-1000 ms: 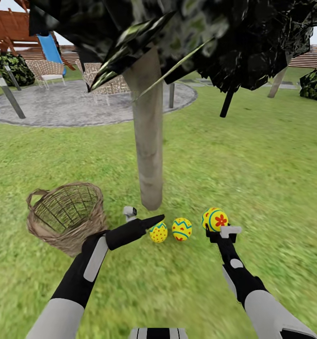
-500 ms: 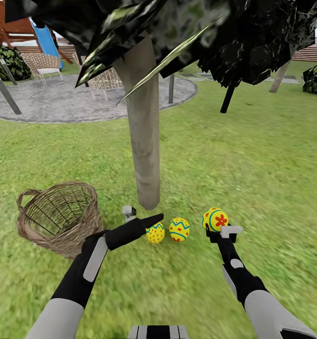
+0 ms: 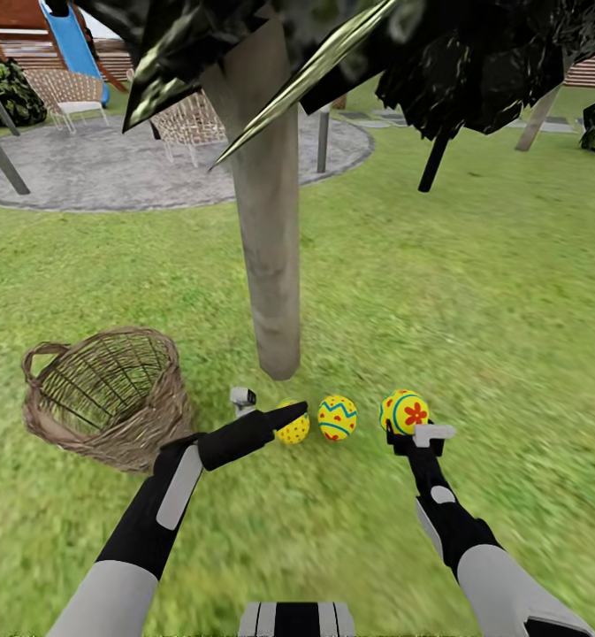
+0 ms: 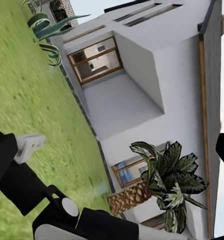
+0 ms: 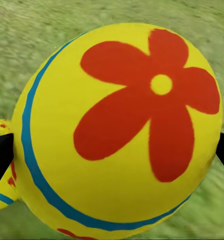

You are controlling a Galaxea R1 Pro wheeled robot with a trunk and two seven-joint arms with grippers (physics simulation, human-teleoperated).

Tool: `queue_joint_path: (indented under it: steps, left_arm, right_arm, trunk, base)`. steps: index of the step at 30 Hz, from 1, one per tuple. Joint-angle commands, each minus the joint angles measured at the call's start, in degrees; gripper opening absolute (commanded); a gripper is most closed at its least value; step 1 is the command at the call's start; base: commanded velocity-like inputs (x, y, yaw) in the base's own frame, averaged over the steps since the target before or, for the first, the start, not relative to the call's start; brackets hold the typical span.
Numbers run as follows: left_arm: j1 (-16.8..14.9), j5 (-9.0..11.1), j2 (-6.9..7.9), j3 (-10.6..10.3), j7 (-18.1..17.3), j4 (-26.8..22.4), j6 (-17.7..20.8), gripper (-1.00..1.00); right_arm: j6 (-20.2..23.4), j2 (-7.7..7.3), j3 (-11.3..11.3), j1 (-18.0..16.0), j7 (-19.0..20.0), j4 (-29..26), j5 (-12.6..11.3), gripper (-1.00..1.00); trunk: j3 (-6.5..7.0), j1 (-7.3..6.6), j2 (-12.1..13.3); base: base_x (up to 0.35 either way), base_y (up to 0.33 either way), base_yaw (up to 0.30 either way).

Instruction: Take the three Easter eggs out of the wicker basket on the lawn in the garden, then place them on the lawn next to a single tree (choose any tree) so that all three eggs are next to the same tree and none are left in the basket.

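Held egg (image 3: 404, 411): yellow, red flower, blue ring; long axis unclear
Right gripper (image 3: 407, 421): clamped on it, above the lawn (image 3: 474, 292)
Other eggs (image 3: 336, 418): upright on grass by the tree (image 3: 270, 257)
Left gripper (image 3: 269, 409): fingers apart
Basket (image 3: 107, 396): upright, left of the tree

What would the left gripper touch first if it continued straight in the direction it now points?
Probably the nearest egg: the left gripper points at it from close by in the head view. Depth is unclear, so it might pass just above it.

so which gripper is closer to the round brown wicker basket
Left. The left gripper sits just past the round brown wicker basket, toward the tree; the right gripper, shut on a yellow flower-painted egg, is farther off beyond two eggs.
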Motion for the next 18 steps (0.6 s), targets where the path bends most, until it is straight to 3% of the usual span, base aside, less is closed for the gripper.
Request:
queue_joint_path:
  steps: [1, 3, 4, 6, 8, 11, 18]
  left_arm:
    - [0.0, 0.3, -0.04, 0.0, 0.0, 0.1, 0.4, 1.00]
    - [0.0, 0.3, -0.06, 0.0, 0.0, 0.1, 0.4, 1.00]
    - [0.0, 0.3, -0.06, 0.0, 0.0, 0.1, 0.4, 1.00]
    - [0.0, 0.3, -0.08, 0.0, 0.0, 0.2, 0.5, 1.00]
    - [0.0, 0.3, -0.09, 0.0, 0.0, 0.2, 0.5, 1.00]
    - [0.0, 0.3, -0.09, 0.0, 0.1, 0.2, 0.4, 1.00]
    - [0.0, 0.3, -0.15, -0.1, 0.2, 0.3, 0.4, 1.00]
  right_arm:
    - [-0.1, -0.08, -0.1, -0.1, -1.6, 0.2, 0.7, -1.00]
    - [0.0, -0.16, 0.0, -1.4, -5.9, 3.7, 0.9, -1.00]
    - [0.0, -0.30, 0.1, -6.5, -7.3, 12.1, 3.0, -1.00]
    - [0.0, -0.25, 0.1, -9.4, -8.0, 16.7, 3.9, -1.00]
    - [0.0, -0.06, 0.4, -10.7, -8.3, 18.0, 4.1, -1.00]
    - [0.0, 0.06, 2.4, -11.0, -8.3, 19.5, 6.4, -1.00]
    - [0.1, 0.90, 2.7, -11.0, -8.8, 19.6, 6.8, -1.00]
  trunk:
    - [-0.27, 0.01, 0.0]
    - [-0.71, 0.06, -0.1]
    - [-0.93, 0.09, -0.1]
    - [-1.37, 0.14, -0.1]
    - [-1.82, 0.19, -0.1]
    - [-2.48, 0.27, -0.2]
    - [-4.03, 0.45, -0.3]
  base:
    - [0.000, 0.000, 0.000]
    - [0.000, 0.000, 0.000]
    - [0.000, 0.000, 0.000]
    - [0.000, 0.000, 0.000]
    - [0.000, 0.000, 0.000]
    - [0.000, 0.000, 0.000]
    - [0.000, 0.000, 0.000]
